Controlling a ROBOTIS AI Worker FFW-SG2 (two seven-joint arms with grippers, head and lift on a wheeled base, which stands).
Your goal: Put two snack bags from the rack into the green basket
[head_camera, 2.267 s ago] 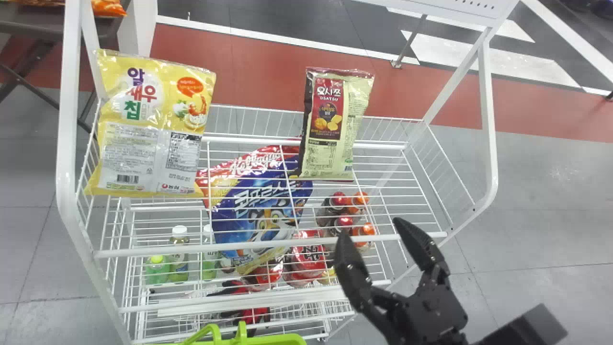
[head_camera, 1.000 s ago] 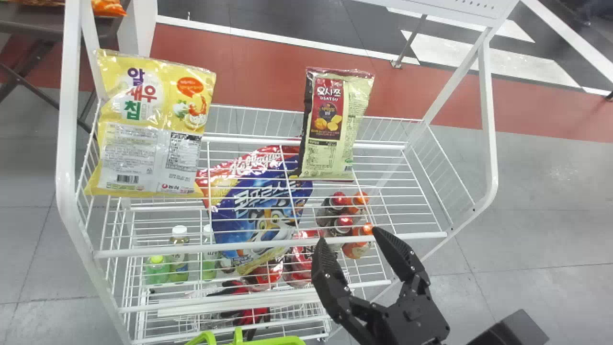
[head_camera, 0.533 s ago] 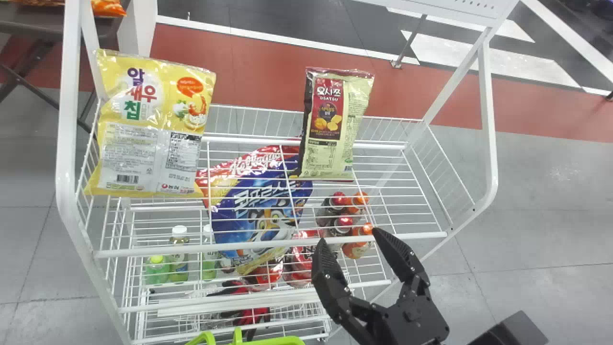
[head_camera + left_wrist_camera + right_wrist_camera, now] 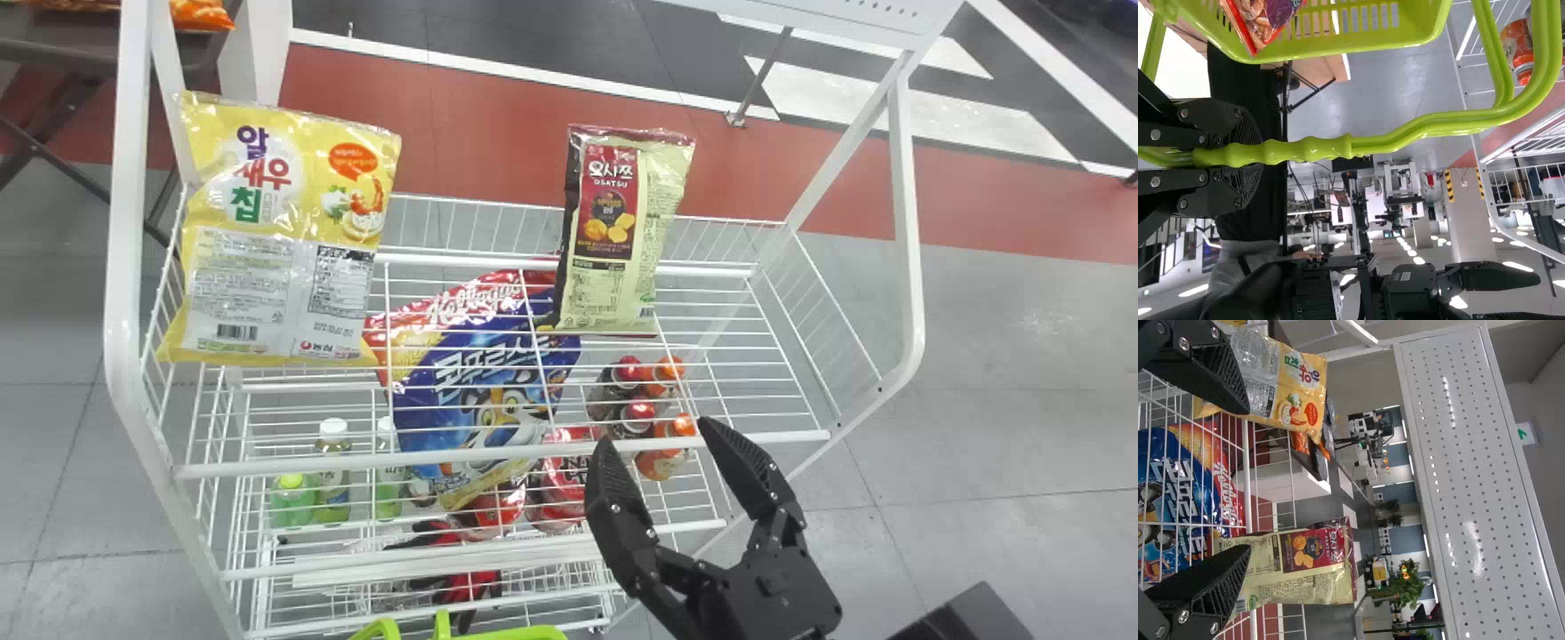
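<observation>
Two snack bags stand in the white rack (image 4: 311,463), near its far rail; I read the clock from the rack's middle, with twelve away from the robot. The yellow bag (image 4: 284,222) is at ten o'clock. The cream and maroon bag (image 4: 627,236) is at one o'clock, and the two are apart from each other. Between them, toward the centre, a blue and red bag (image 4: 471,356) lies below the wires of the upper shelf.

The right gripper (image 4: 656,436) is at about four o'clock, by the near rail, and its jaws are spread wide apart. It points toward the bags but touches neither of them. Just beside it, lower down, I see bottles with red and orange caps (image 4: 662,462); at eight o'clock are green bottles (image 4: 292,507).

At six o'clock, the green basket (image 4: 516,633) shows its rim on the robot's side of the rack. The left gripper (image 4: 1257,155) has its jaws closed around the basket's handle (image 4: 1318,148). An orange and purple pack (image 4: 1258,20) is at the basket's rim; how deep it sits, I cannot tell.
</observation>
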